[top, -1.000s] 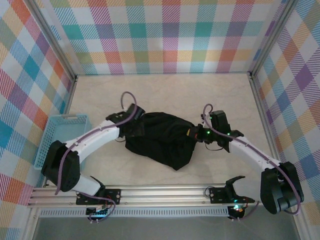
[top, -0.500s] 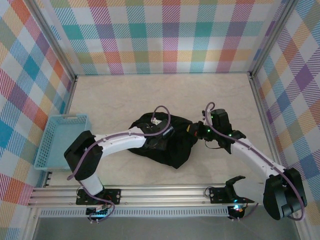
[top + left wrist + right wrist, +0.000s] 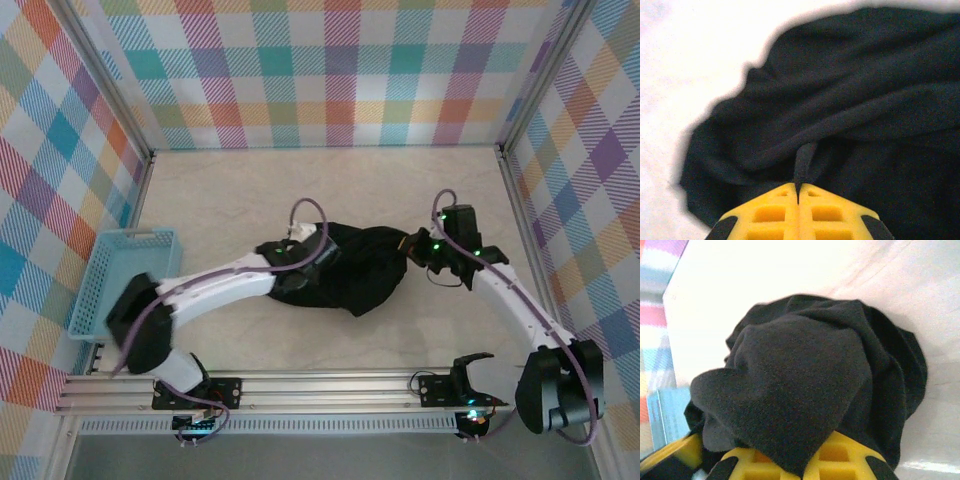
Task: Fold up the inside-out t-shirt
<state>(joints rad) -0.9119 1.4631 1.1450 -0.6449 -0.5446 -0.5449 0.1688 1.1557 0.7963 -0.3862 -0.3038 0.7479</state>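
- The inside-out t-shirt [image 3: 358,278] lies as a crumpled black heap near the middle of the table [image 3: 300,190], between the two arms; no flat fold is discernible in it.
- Left gripper [image 3: 322,262]: it sits on the heap's left side in the top view; in the left wrist view the yellow fingertips [image 3: 780,207] are pressed together, with a thin pleat of the black cloth [image 3: 850,115] running down into the seam between them; the jaws are closed on that pleat.
- Right gripper [image 3: 408,246]: it meets the heap's right end in the top view; in the right wrist view the cloth [image 3: 800,385] bulges up over the yellow fingers [image 3: 840,455] and covers the gap between them; the jaws are drawn together with fabric in their grasp, though the exact pinch point is hidden under the cloth.
- Fabric condition: ridged and bunched in the left wrist view, with the pale table surface showing beyond its left edge; a rounded lump in the right wrist view.
- Surroundings: a light blue basket [image 3: 140,236] stands at the table's left edge, well apart from the shirt; plaid panels [image 3: 330,70] enclose the table on three sides.
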